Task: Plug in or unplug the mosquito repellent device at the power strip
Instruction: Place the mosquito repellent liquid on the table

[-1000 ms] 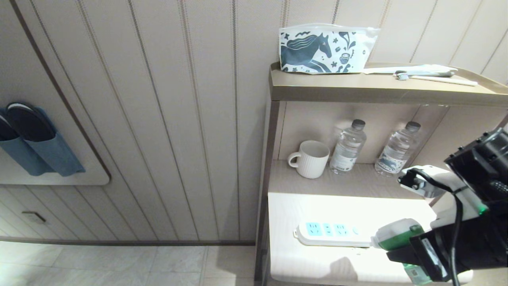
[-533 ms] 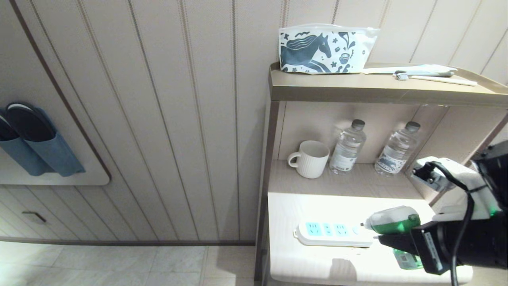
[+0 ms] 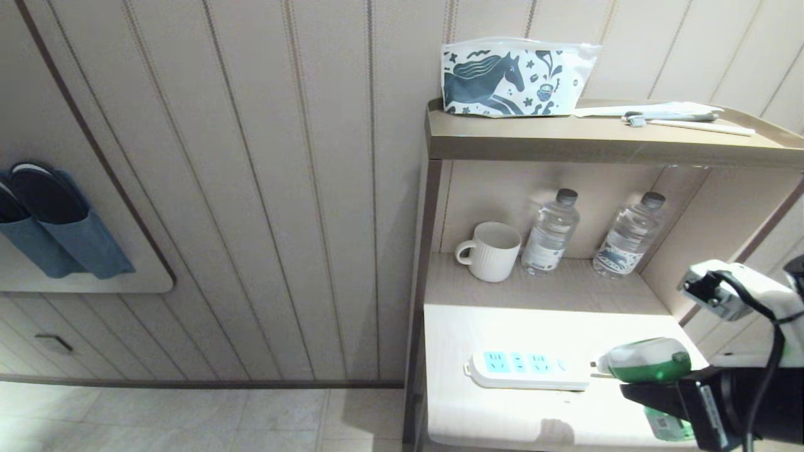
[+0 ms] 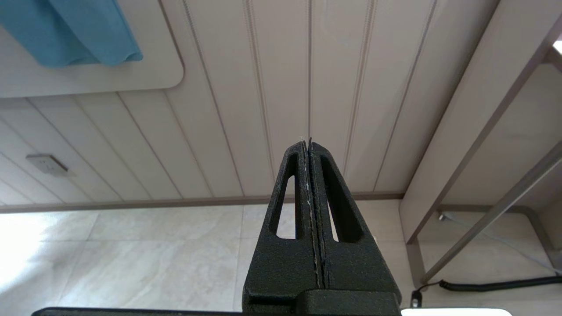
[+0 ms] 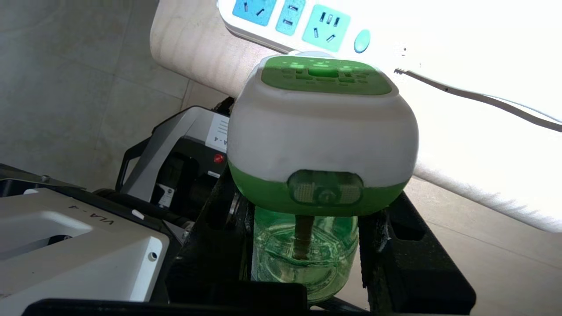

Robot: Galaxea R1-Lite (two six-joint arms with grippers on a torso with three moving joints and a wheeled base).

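The mosquito repellent device (image 5: 322,145) hangs just off the cord end of the power strip (image 3: 526,370), unplugged, its green bottle clamped between the right gripper's (image 5: 307,245) black fingers (image 5: 210,245). That arm reaches in low from the right. The left gripper (image 4: 310,175) is pressed closed over the floor. On the shelf behind stand 1 mug (image 3: 490,251) and 2 water bottles (image 3: 551,233).

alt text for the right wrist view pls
The right hand grips the green bottle of the mosquito repellent device, its white head with the green top patch facing the power strip. The strip lies on a pale shelf, sockets empty, thin white cord trailing away.
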